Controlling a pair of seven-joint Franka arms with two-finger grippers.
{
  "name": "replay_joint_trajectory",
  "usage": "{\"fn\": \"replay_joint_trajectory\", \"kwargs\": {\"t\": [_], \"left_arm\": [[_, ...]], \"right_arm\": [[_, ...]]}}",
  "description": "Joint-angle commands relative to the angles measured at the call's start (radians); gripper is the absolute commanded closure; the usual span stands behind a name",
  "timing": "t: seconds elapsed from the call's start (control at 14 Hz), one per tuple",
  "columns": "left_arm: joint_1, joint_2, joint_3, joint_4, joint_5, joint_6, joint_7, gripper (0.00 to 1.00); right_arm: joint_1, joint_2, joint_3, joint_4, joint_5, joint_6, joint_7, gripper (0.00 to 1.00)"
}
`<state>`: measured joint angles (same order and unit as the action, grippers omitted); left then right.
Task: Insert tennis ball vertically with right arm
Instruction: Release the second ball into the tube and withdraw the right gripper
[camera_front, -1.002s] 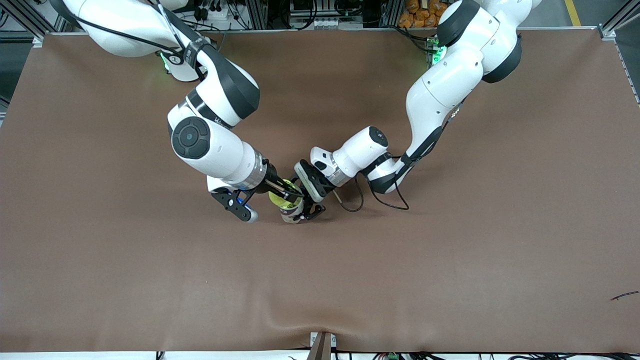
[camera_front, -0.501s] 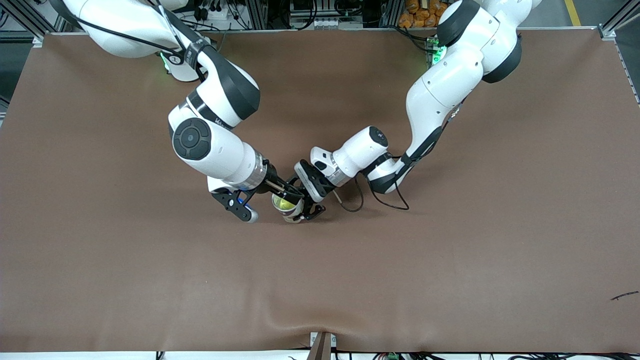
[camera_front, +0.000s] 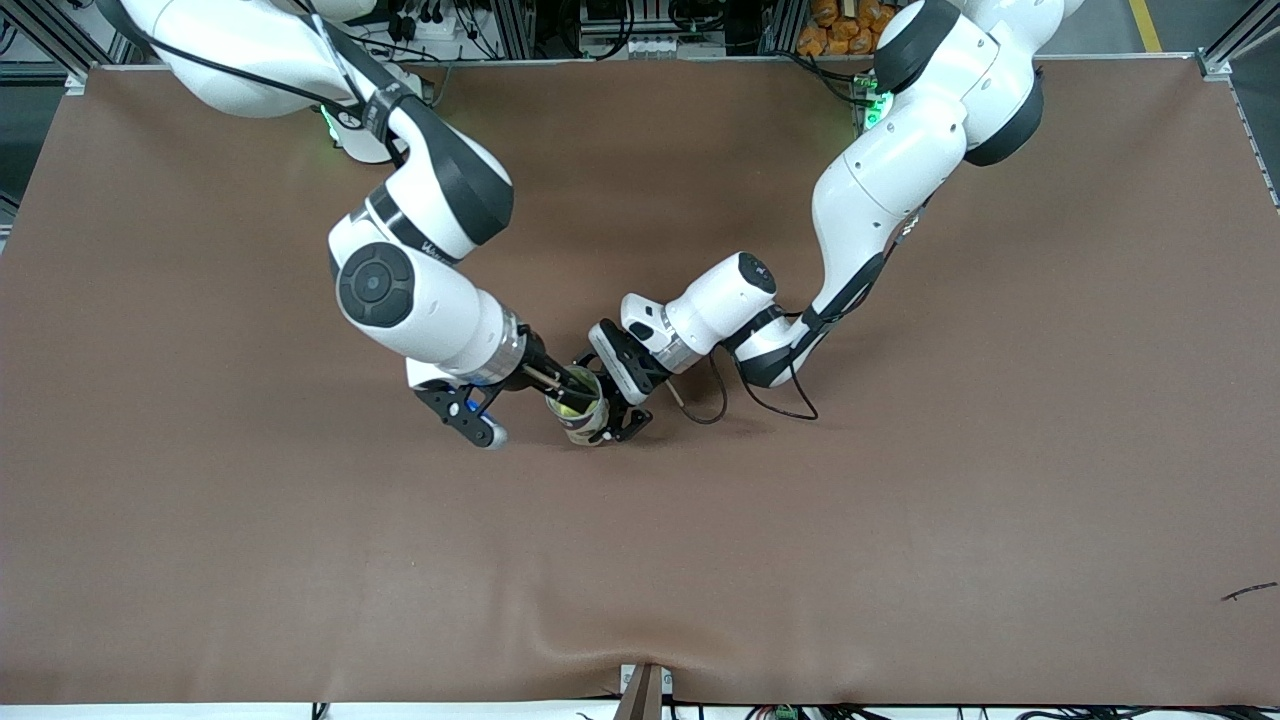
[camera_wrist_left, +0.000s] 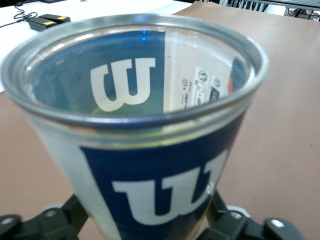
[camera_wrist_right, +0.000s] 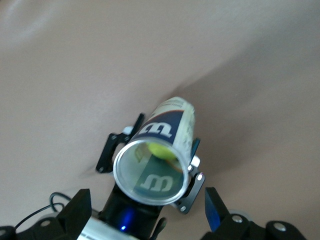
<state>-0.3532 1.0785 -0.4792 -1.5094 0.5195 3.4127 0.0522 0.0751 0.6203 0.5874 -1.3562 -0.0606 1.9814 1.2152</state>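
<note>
Now the ball (camera_wrist_right: 161, 150) sits in the can (camera_front: 583, 408); right gripper (camera_wrist_right: 150, 210) (wide, empty) should back away, left gripper (camera_front: 608, 420) flanking the can mid-table, grip unclear.

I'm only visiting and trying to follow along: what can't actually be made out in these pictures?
- Can base: left wrist view, cut by the lower edge.
- How deep the tennis ball sits: right wrist view, from the open right gripper over the can, looks down the mouth.
- Label's small print: left wrist view, too small.
</note>
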Motion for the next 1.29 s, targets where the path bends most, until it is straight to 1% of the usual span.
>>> {"fn": "replay_joint_trajectory", "kwargs": {"t": [0.0, 0.14, 0.21, 0.43, 0.72, 0.86, 1.0, 1.22], "left_arm": [[-0.009, -0.02, 0.007, -0.005, -0.007, 0.007, -0.02, 0.0], [-0.009, -0.035, 0.007, -0.021, -0.007, 0.007, -0.028, 0.0], [-0.009, -0.049, 0.007, -0.041, -0.009, 0.003, -0.028, 0.0], [0.003, -0.084, 0.007, -0.106, -0.009, -0.001, -0.028, 0.0], [0.002, -0.098, 0.007, -0.159, -0.01, -0.003, -0.029, 0.0], [0.003, -0.101, 0.008, -0.176, -0.007, -0.004, -0.029, 0.0], [0.005, -0.103, 0.008, -0.19, -0.006, -0.004, -0.029, 0.0], [0.01, -0.104, 0.007, -0.195, -0.004, -0.003, -0.028, 0.0]], "right_arm": [[-0.05, -0.024, 0.011, 0.0, -0.01, -0.049, -0.039, 0.0], [-0.084, -0.04, 0.012, -0.001, -0.008, -0.053, -0.084, 0.0], [-0.1, -0.043, 0.012, -0.001, -0.008, -0.076, -0.124, 0.0], [-0.165, -0.063, 0.012, -0.004, -0.007, -0.157, -0.294, 0.0], [-0.225, -0.071, 0.011, -0.011, -0.01, -0.196, -0.491, 0.0], [-0.253, -0.097, 0.011, -0.062, -0.022, -0.196, -0.572, 0.0], [-0.271, -0.126, 0.011, -0.11, -0.053, -0.191, -0.652, 0.0], [-0.27, -0.201, 0.012, -0.178, -0.053, -0.191, -0.674, 0.0]]}}
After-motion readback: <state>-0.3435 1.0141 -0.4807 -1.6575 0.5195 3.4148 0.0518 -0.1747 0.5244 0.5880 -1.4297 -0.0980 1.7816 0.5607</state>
